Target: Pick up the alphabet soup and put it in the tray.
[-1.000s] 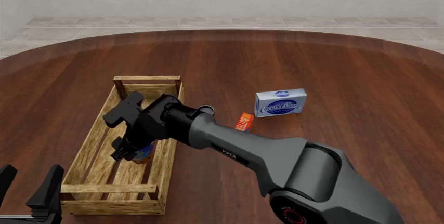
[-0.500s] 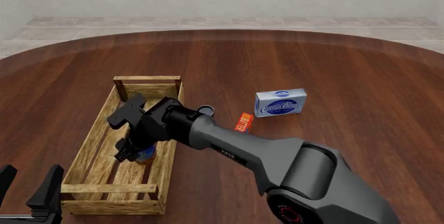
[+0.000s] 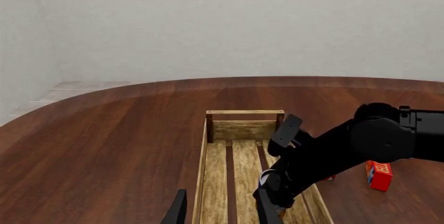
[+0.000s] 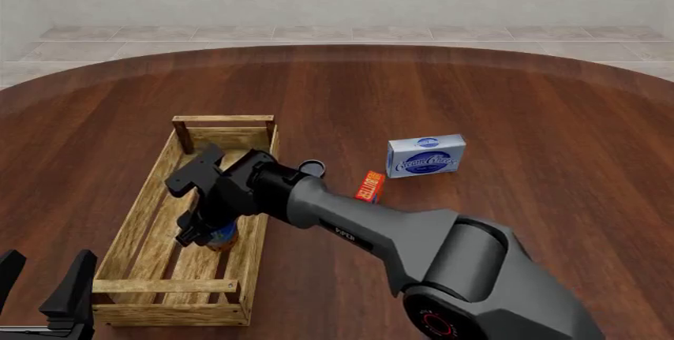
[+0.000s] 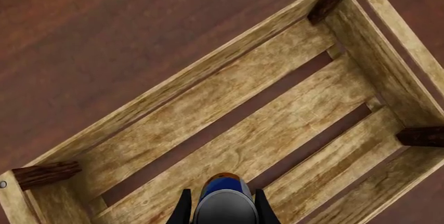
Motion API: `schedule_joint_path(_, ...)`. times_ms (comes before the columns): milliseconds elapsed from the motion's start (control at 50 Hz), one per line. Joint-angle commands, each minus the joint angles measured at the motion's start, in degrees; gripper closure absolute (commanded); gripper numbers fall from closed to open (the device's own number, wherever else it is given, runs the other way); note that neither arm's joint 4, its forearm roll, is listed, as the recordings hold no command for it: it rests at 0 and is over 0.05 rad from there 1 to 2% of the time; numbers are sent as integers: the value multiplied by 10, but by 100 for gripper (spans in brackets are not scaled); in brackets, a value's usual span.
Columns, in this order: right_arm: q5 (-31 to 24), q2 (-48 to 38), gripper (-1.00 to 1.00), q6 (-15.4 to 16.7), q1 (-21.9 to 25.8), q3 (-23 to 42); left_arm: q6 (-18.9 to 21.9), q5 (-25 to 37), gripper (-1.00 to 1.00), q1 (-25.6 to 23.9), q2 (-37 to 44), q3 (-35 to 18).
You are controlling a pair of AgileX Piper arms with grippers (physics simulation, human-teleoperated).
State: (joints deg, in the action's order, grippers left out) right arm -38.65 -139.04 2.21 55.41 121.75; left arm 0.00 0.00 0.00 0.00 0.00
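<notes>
The alphabet soup [image 4: 220,237], a small can with a blue and orange label, is held low inside the tray [image 4: 147,222], near its right wall. My right gripper [image 4: 207,231] is shut on it, reaching down into the tray. In the right wrist view the can's silver top [image 5: 222,206] sits between the two fingers [image 5: 182,209], above the tray's slatted floor [image 5: 243,130]. I cannot tell whether the can touches the floor. My left gripper [image 4: 43,283] is open and empty at the tray's near end; it also shows in the left wrist view [image 3: 222,213].
A blue and white cream cheese box [image 4: 425,155] and a red butter box [image 4: 370,185] lie on the table to the right of the tray. A small dark-topped can [image 4: 312,169] stands partly hidden behind my right arm [image 4: 358,229].
My right gripper has sunk slightly lower into the tray with the soup can still in it. The left arm has not moved.
</notes>
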Motion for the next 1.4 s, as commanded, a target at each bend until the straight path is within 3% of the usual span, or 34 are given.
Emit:
schedule_joint_path(20,5,-5,100,-13,-3,5,0,0,-100,0,0,0)
schedule_joint_path(520,3,-18,100,-17,-4,8,0,0,-100,0,0,0)
schedule_joint_path(540,7,-15,-100,-11,-4,4,0,0,-100,0,0,0)
schedule_joint_path(600,-10,-31,-100,-19,-15,25,0,0,-100,0,0,0)
schedule_joint_path(960,-1,-7,-100,-18,-13,5,0,0,-100,0,0,0)
schedule_joint_path(1400,-17,91,-100,-7,-7,-32,0,0,-100,0,0,0)
